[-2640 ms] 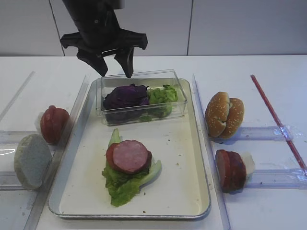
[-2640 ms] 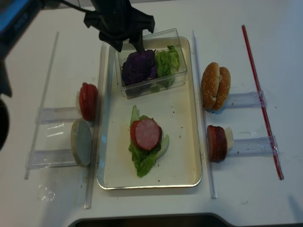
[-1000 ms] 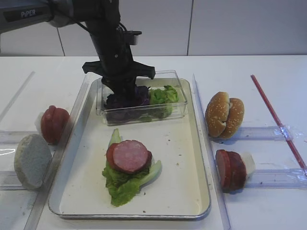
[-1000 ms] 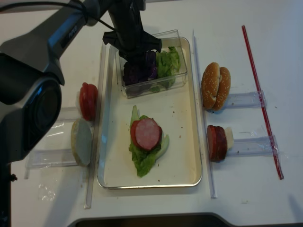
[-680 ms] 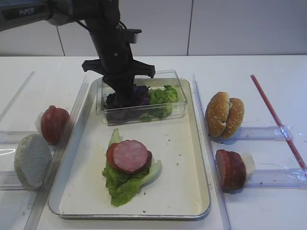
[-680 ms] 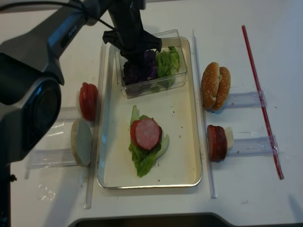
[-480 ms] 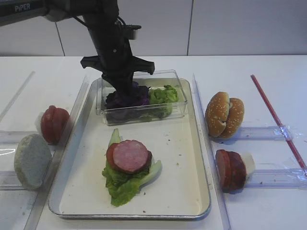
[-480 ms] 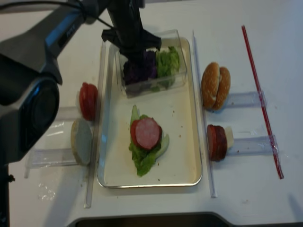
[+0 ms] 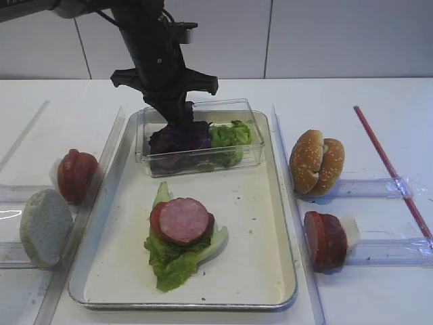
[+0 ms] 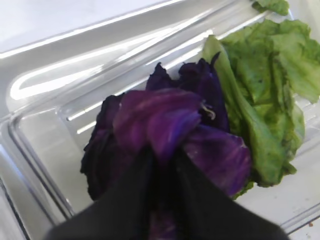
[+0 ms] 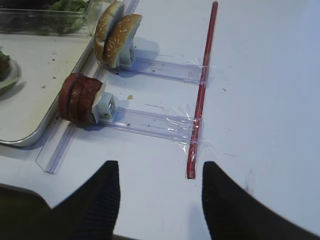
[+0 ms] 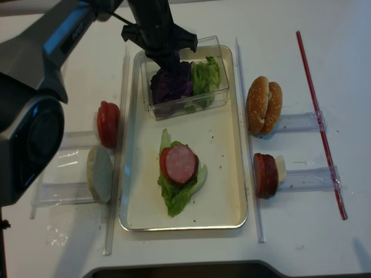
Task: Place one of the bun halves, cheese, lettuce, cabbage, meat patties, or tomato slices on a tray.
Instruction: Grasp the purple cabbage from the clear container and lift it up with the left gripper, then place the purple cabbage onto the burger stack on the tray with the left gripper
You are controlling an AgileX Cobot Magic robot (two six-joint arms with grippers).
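Observation:
My left gripper (image 9: 178,116) reaches down into the clear box and is shut on the top of the purple cabbage (image 10: 165,117), which bunches up between the black fingers (image 10: 125,200). The clump (image 9: 177,137) still hangs inside the box. Green lettuce (image 9: 231,133) lies beside it. On the cream tray (image 9: 264,223) a meat patty (image 9: 183,220) rests on a lettuce leaf (image 9: 174,263). My right gripper (image 11: 159,172) stands open over bare table, right of the tray, holding nothing.
The clear box (image 9: 203,161) stands at the tray's far end. Sesame bun halves (image 9: 316,162) and meat patties (image 9: 325,238) stand on rails at the right; tomato slices (image 9: 74,175) and a pale bun half (image 9: 44,227) at the left. A red strip (image 9: 389,162) lies far right.
The left gripper came down into the box, closed on the cabbage and has lifted slightly, pulling the clump's top upward. Everything else has stayed put.

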